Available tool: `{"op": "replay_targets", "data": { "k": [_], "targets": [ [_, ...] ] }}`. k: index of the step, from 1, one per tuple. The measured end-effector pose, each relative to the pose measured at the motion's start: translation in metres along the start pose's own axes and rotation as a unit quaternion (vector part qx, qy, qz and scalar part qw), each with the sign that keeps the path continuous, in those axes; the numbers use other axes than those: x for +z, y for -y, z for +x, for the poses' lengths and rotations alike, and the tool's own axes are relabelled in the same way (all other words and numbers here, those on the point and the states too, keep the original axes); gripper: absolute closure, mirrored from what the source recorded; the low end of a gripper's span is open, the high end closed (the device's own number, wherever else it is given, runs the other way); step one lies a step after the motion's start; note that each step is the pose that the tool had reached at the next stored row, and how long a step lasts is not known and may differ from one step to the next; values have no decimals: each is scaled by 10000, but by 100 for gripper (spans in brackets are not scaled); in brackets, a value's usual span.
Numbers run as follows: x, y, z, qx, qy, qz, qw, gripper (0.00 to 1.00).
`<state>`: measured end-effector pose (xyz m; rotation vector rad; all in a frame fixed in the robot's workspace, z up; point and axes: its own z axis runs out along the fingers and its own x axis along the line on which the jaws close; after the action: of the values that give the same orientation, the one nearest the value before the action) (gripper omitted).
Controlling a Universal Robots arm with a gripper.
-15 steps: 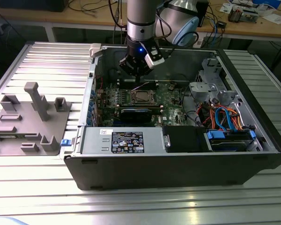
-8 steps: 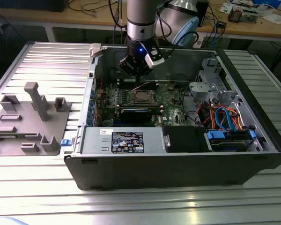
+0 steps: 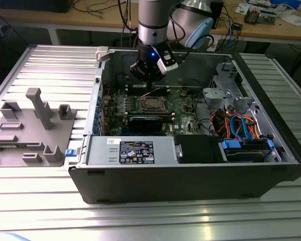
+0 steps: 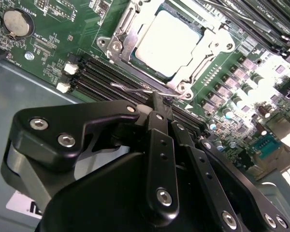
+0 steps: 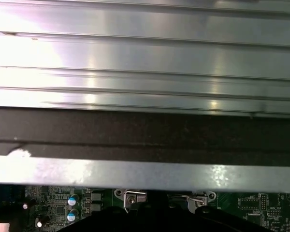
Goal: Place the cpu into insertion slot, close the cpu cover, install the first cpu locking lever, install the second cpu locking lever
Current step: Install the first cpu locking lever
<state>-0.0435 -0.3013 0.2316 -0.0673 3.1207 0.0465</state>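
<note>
One black gripper [image 4: 157, 101], its two fingers pressed together, tips by one wire locking lever [image 4: 130, 89]. One cpu [image 4: 166, 38] lies under one lowered cpu cover [image 4: 213, 46] on the green motherboard [image 4: 53, 53].

A ribbed silver aluminium tabletop [image 3: 45, 65] is spreading across the scene, its slats catching bright light and glaring in pale patches along the front. Behind it, a long light-brown wooden workbench [image 3: 90, 19] is carrying tangled black cables [image 3: 98, 7] and scattered white papers [image 3: 296, 19].
</note>
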Motion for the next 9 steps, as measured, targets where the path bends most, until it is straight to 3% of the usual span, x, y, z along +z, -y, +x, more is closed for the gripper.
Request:
{"op": "replay_targets", "data": {
  "k": [9],
  "targets": [
    [23, -20, -47, -1, 0, 1, 10000, 89]
  ]
}}
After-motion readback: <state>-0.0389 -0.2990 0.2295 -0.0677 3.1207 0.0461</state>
